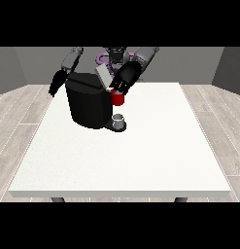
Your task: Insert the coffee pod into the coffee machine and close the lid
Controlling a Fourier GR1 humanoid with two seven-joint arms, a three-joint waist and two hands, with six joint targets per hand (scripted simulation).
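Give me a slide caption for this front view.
Hand at the view's right reaches the black coffee machine on the white table.

Robot torso (114,54): mostly hidden behind coffee machine (87,99) and raised arms. Hand at view's right (125,78): finger pose too small to tell; covers top of red thing at machine (118,98). Hand at view's left (57,83): finger detail unresolved. Lid (104,76): partly overlapped by hand. Worktop (141,151): legs cut off below. Small grey thing (119,118) at machine base: identity unclear.
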